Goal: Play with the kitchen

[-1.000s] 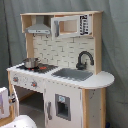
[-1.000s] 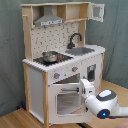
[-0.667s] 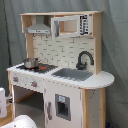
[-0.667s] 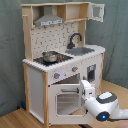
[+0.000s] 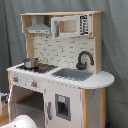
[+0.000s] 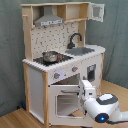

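The kitchen (image 5: pixel 60 85) is a white and light-wood toy unit with a grey range hood (image 5: pixel 39 30), a black faucet (image 5: pixel 84 59), a grey sink (image 5: pixel 72 74) and a pot (image 5: pixel 31 62) on the stove. Both exterior views show it. In the second exterior view the windowed oven door (image 6: pixel 67 101) stands swung out from the front. My gripper (image 6: pixel 86 87) is at that door's upper right edge. The white arm (image 6: pixel 102 105) reaches in from the lower right. The upper cabinet door (image 6: pixel 97 11) hangs open.
A grey curtain (image 5: pixel 115 50) backs the kitchen. The wooden floor (image 6: pixel 15 119) runs in front of the unit. A rounded white part of the arm (image 5: pixel 22 121) shows at the bottom edge of the first exterior view.
The arm has shifted slightly in front of the oven door. The oven door has swung a little further open; the rest of the kitchen looks the same.
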